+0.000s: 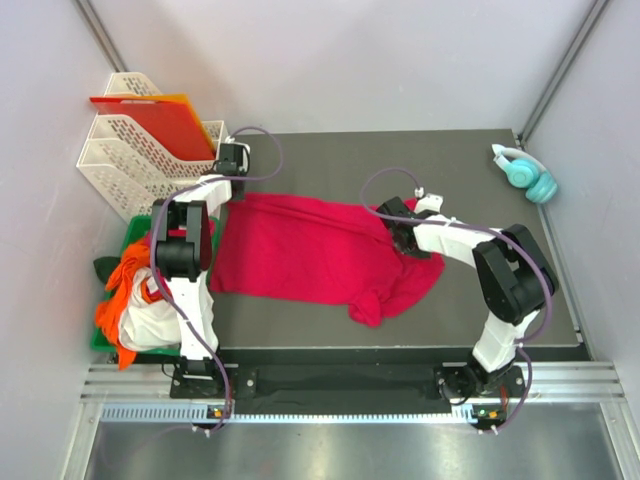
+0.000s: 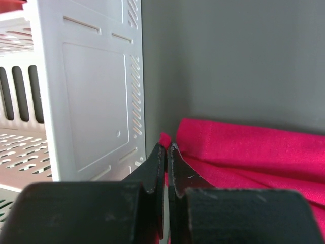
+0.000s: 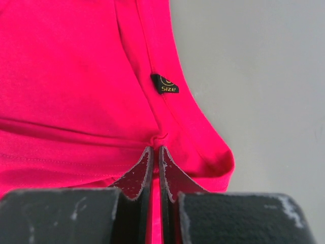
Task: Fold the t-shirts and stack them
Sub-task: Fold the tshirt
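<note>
The right jaws are pinched shut on a fold of the crimson t-shirt (image 3: 76, 76), its size label (image 3: 164, 84) just ahead; the left jaws clamp its corner beside the white tray (image 2: 86, 101), probably to stretch it flat on the surface (image 1: 470, 170).

Top view high at the near side, looking down, wrist views low, close, all sharing crimson t-shirt (image 1: 300, 250)

A t-shirt (image 1: 310, 255) lies across the worktop's (image 1: 400, 160) middle; trays (image 1: 130, 160) at its back-left corner, headphones (image 1: 525, 172) back-right.
</note>
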Controlling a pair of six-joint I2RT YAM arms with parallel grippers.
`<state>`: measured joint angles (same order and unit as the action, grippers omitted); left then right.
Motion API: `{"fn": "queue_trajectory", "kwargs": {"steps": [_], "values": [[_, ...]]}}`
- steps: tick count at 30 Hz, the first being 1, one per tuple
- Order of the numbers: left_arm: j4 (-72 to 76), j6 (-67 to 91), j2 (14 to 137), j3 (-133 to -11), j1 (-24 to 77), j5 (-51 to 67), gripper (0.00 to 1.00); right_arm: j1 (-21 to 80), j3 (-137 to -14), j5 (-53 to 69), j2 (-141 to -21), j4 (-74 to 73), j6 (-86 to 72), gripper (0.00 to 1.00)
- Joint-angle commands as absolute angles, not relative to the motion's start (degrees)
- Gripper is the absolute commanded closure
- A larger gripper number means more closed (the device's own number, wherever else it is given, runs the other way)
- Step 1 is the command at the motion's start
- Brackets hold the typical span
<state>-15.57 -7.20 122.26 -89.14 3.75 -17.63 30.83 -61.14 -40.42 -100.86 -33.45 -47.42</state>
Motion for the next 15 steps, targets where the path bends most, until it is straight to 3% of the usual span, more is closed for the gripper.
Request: {"fn": "queue_trajectory", "kwargs": {"steps": [1,15], "values": [[-16.61,-7.29,119.97,-90.35,3.25,-18.11,1.0,29.88,-60.21,-40.69,-99.58,-36.12,-48.52,1.0],[-16.26,-5.19,114.35,-94.12,3.25,-17.58,1.0,29.88,-62.31,-42.19,-97.03,-35.95,-48.34,1.0]]}}
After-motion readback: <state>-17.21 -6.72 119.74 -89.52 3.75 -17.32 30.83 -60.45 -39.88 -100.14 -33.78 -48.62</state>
